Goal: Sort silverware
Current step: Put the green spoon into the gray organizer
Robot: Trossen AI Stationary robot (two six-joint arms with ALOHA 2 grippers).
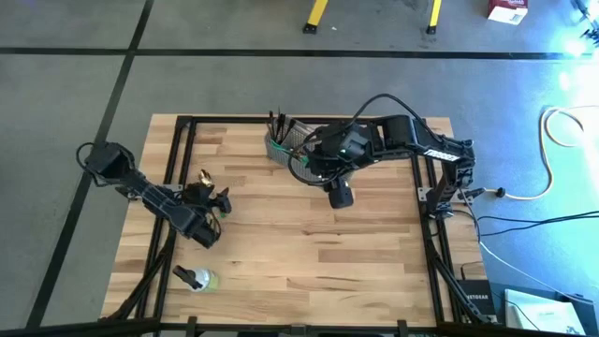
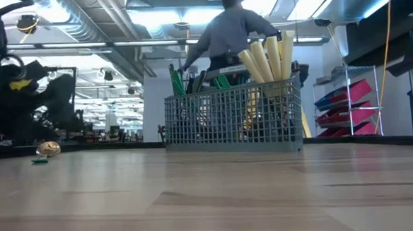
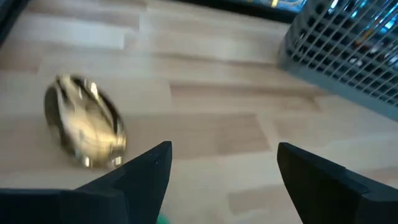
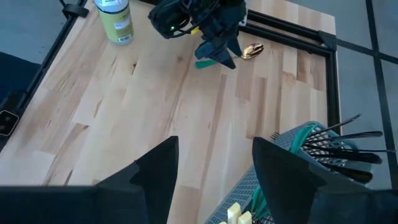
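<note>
The left gripper (image 4: pixel 219 55) hovers with fingers spread and empty just beside a gold spoon (image 3: pixel 86 122) lying loose on the bench (image 1: pixel 309 243), well apart from the wire basket (image 2: pixel 231 121). The basket already holds cream-handled knives (image 2: pixel 267 56) and dark forks (image 4: pixel 339 149). The right gripper (image 1: pixel 340 195) waits released near the basket. The step in hand looks like picking up the spoon; next the left gripper would need to shift over it, lower and clench
</note>
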